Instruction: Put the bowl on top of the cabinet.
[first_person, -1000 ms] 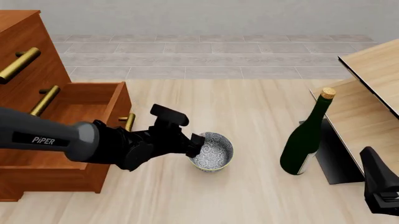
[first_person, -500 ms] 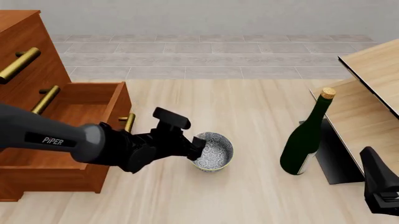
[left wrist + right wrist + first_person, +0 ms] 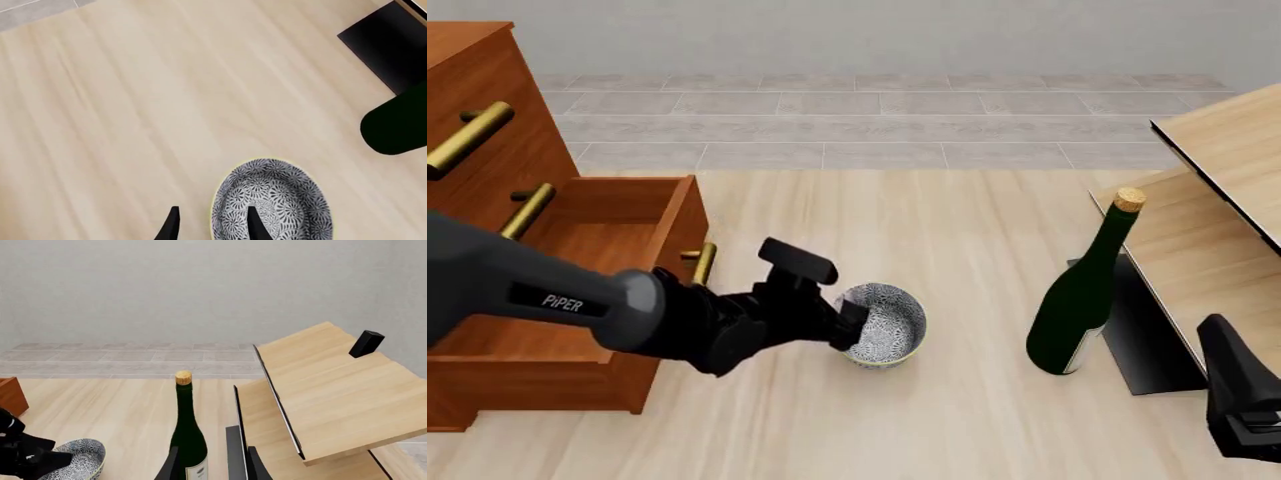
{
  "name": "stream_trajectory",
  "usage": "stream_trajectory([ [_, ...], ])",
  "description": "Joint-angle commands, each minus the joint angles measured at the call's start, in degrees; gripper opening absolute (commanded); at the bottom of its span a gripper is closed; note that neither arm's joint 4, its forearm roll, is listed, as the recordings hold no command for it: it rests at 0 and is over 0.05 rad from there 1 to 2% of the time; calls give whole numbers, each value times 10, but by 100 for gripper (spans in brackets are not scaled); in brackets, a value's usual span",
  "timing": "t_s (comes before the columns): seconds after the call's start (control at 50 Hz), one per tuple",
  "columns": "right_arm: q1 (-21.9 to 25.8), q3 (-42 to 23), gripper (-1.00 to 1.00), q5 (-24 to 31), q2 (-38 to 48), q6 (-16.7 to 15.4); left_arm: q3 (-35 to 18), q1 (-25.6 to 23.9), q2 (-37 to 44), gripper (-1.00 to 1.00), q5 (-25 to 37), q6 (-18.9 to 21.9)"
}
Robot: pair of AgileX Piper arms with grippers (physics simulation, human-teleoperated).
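Note:
The speckled grey-white bowl (image 3: 888, 325) stands upright on the floor, just right of the cabinet's open drawer (image 3: 601, 215). My left gripper (image 3: 851, 322) is open at the bowl's left rim. In the left wrist view its fingers (image 3: 172, 225) straddle that rim, one outside and one inside the bowl (image 3: 277, 200), with small gaps to the wall. The reddish-brown cabinet (image 3: 474, 90) rises at the far left, its top mostly out of frame. At the lower right my right gripper (image 3: 1225, 350) is open and holds nothing.
A dark green wine bottle (image 3: 1081, 300) stands upright right of the bowl. Pale-wood panelled furniture with black edges (image 3: 1228, 150) leans behind it at the right. Brass bar handles (image 3: 467, 140) stick out from the cabinet front. The right wrist view shows the bottle (image 3: 189, 435) close ahead.
My left arm has sunk lower and the gripper has settled further down over the bowl's left rim. The bowl, the bottle and the right arm have not moved.

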Motion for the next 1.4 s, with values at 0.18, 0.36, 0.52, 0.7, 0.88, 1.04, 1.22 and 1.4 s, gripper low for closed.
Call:
stream_trajectory([
  [0.18, 0, 0, 100, 0, 0, 0, -2, -5, 14, 100, -8, 1],
  [0.36, 0, 0, 100, 0, 0, 0, -6, -6, 28, 100, -14, 1],
  [0.52, 0, 0, 100, 0, 0, 0, -12, -3, 39, 100, -18, 3],
  [0.7, 0, 0, 100, 0, 0, 0, -20, -3, 54, 100, -20, 4],
  [0.88, 0, 0, 100, 0, 0, 0, -7, 4, 33, -100, -32, 30],
  [1.04, 0, 0, 100, 0, 0, 0, 0, 21, -5, -100, -27, 31],
  [1.22, 0, 0, 100, 0, 0, 0, 9, 48, -75, -100, -7, 31],
  [1.4, 0, 0, 100, 0, 0, 0, 24, 49, -132, -100, 8, 26],
])
